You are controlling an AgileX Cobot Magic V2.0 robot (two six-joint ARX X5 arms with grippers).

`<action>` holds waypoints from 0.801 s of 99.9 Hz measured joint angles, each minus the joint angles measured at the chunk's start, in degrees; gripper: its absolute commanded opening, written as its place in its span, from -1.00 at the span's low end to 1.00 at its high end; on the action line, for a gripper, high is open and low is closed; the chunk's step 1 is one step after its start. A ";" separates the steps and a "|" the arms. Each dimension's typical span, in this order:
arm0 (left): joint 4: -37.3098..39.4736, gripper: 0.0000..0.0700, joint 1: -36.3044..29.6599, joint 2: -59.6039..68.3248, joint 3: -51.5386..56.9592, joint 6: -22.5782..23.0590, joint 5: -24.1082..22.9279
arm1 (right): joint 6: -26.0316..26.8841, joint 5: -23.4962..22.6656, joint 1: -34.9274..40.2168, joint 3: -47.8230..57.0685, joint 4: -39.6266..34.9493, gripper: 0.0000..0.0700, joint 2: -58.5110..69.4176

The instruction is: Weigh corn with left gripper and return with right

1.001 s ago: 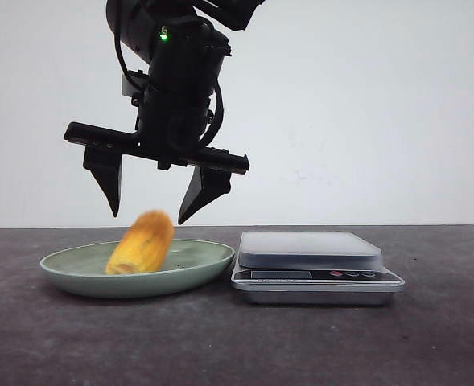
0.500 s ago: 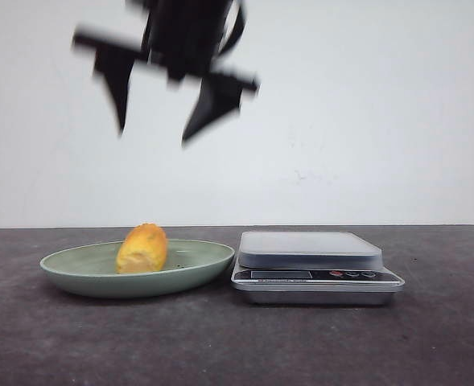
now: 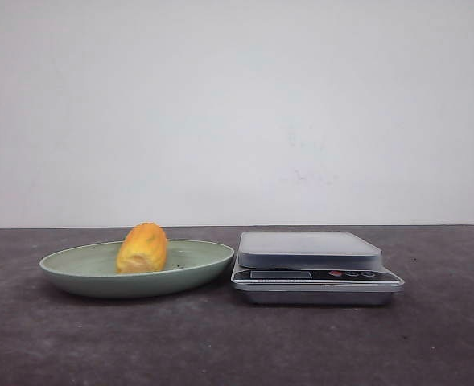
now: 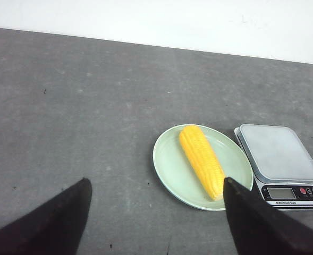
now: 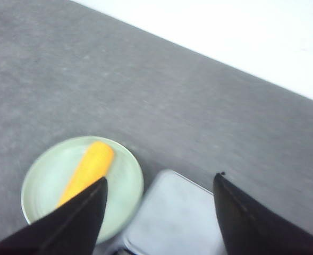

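Plainly lay on the green plate [image 3: 76, 269], the corn [image 3: 143, 248], just beside the scale [image 3: 317, 277] on the dark table [image 3: 220, 346]. Hung well above it, both empty: left gripper [image 4: 156, 212] spread wide, right gripper [image 5: 159, 218] likewise parted.

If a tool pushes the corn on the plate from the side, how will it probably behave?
The corn is a rounded cob lying lengthwise, so it would probably roll rather than slide. The green plate has a raised rim, which likely stops it from rolling off. Its ridged kernel rows suggest a firm, not very slippery surface for gripping.
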 measured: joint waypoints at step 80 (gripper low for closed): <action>-0.52 0.34 0.00 0.00 0.00 -0.09 -0.07 | -1.95 12.33 0.02 0.02 -28.87 -1.00 -34.88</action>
